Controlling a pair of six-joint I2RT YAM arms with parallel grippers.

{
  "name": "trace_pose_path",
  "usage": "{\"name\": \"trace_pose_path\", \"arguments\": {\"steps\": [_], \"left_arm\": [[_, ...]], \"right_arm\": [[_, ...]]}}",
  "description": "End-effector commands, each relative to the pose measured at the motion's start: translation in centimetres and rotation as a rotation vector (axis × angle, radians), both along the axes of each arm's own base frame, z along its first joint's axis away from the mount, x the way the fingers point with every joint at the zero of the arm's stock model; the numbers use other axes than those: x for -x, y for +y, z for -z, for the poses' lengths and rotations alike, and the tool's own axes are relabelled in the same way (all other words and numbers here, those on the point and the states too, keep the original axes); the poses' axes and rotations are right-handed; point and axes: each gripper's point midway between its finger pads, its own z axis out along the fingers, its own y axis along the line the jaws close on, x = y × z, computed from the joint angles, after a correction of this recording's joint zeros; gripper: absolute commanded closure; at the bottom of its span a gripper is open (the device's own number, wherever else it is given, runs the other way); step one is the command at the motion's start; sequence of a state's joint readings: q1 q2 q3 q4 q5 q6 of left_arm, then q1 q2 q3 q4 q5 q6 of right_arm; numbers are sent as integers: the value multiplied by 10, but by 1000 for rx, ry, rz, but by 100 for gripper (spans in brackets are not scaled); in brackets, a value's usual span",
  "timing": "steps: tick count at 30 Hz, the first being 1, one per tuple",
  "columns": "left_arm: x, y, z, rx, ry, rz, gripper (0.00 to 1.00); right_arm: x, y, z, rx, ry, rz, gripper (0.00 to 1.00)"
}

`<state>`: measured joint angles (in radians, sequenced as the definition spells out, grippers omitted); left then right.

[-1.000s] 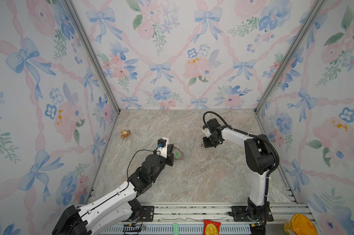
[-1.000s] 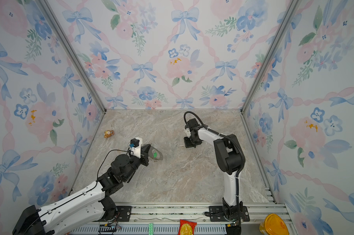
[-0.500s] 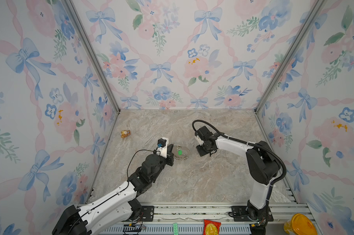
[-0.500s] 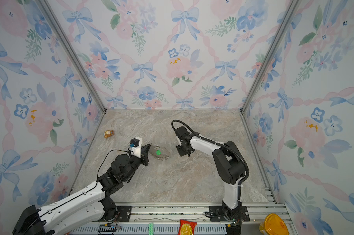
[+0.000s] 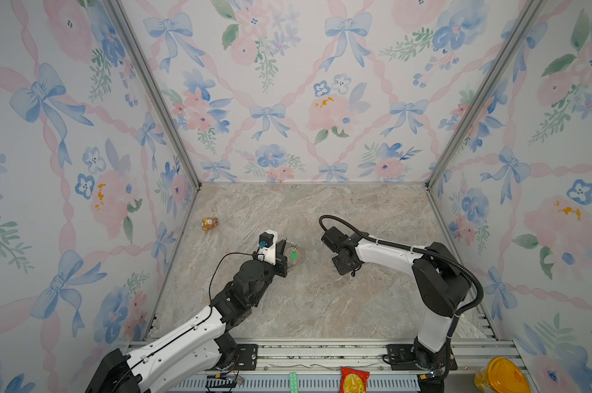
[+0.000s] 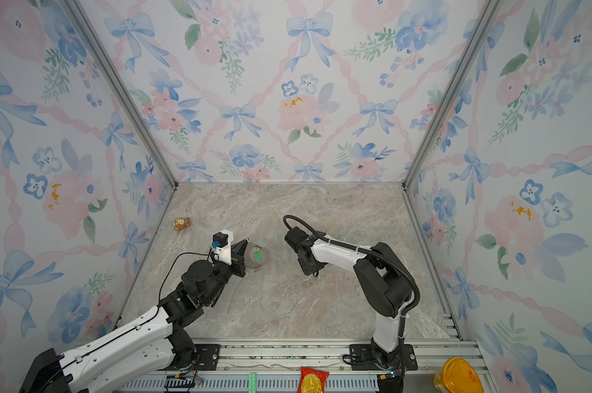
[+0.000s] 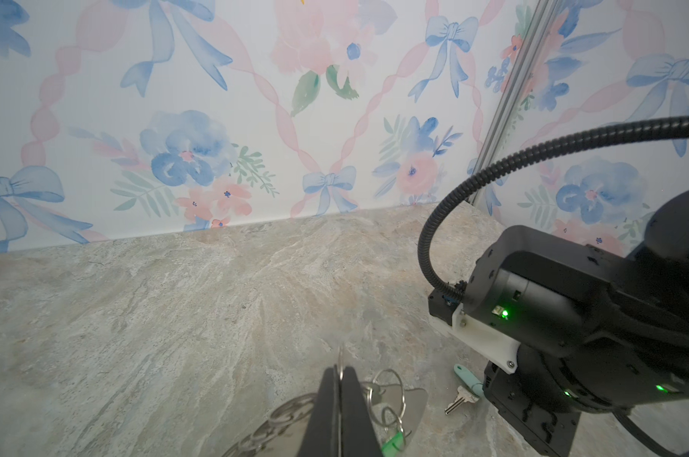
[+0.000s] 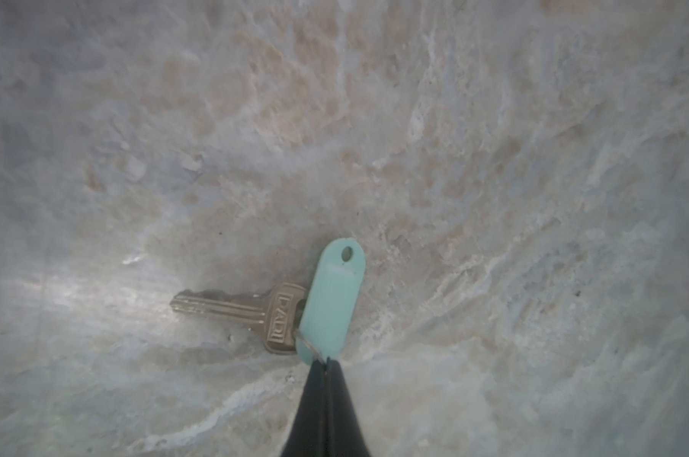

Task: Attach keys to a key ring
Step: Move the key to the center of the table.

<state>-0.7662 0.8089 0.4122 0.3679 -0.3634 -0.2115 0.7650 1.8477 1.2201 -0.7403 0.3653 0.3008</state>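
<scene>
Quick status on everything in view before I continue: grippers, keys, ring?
key ring: held up off table.
green key: inside the hoop, seemingly attached.
mint-tag key: flat on table, unattached.
bear figurine: on table, untouched.
left gripper: shut on key ring's edge.
right gripper: shut on mint-tag key's small loop.

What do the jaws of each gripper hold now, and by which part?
The left gripper pinches a thin silver ring on the key ring. The right gripper grips the small wire loop of the mint-tagged key.
</scene>
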Motion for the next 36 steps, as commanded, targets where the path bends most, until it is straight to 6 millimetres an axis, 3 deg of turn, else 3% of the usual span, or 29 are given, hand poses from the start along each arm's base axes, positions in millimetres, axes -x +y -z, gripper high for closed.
{"name": "trace_pose_path", "arguments": {"steps": [1, 5, 9, 14, 19, 23, 27, 36], "left_arm": [[1, 3, -12, 21, -47, -13, 100], [2, 5, -12, 20, -49, -19, 100], [2, 6, -13, 17, -53, -27, 100], [2, 9, -14, 19, -59, -40, 100], [2, 9, -12, 14, -57, -39, 100], [2, 8, -12, 11, -56, -39, 100], [2, 8, -12, 11, -56, -39, 100], [2, 7, -10, 7, -52, -35, 100]], "right_arm": [[17, -11, -1, 93, 9, 33, 100], [22, -11, 0, 120, 35, 59, 97], [23, -13, -1, 119, 67, 86, 81], [26, 6, -7, -108, 141, 84, 66], [17, 4, -19, -212, 138, 45, 66], [12, -11, -7, -248, 178, 86, 67], [10, -3, -1, -330, 200, 96, 67], [8, -4, 23, -320, 236, 115, 66]]}}
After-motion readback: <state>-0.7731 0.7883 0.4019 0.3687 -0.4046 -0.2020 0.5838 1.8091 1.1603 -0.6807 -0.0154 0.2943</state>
